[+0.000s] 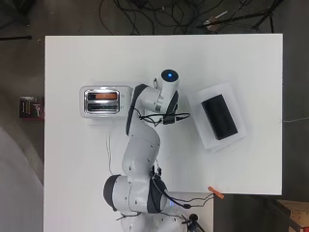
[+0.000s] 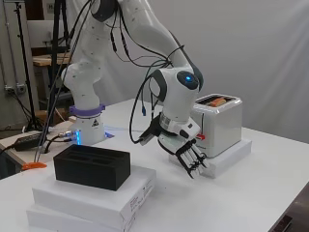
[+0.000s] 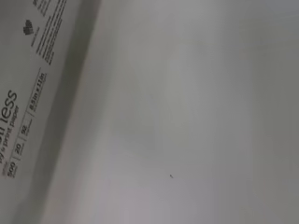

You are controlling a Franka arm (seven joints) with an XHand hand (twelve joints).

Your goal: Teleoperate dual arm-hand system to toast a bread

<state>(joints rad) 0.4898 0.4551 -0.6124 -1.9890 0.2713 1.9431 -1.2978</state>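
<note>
A silver toaster (image 1: 100, 101) (image 2: 219, 123) stands on a flat white box (image 2: 231, 154) at the table's left. A slice of browned bread (image 1: 105, 96) (image 2: 218, 101) sits in one of its slots, and the other slot looks empty. In the side view my hand (image 2: 189, 157) hangs in front of the toaster's near side, just above the white box's edge. Its fingers point down, at a clear slant, with nothing in them. From overhead the hand is hidden under the arm's wrist. The wrist view shows only the white table (image 3: 196, 116) and the printed side of a paper box (image 3: 28, 93).
A black block (image 1: 219, 116) (image 2: 91, 166) lies on stacked white paper boxes (image 1: 229, 96) (image 2: 96, 200) at the right of the table. A small orange object (image 1: 216, 193) (image 2: 34, 165) lies at the table's near edge. Cables trail round the arm's base.
</note>
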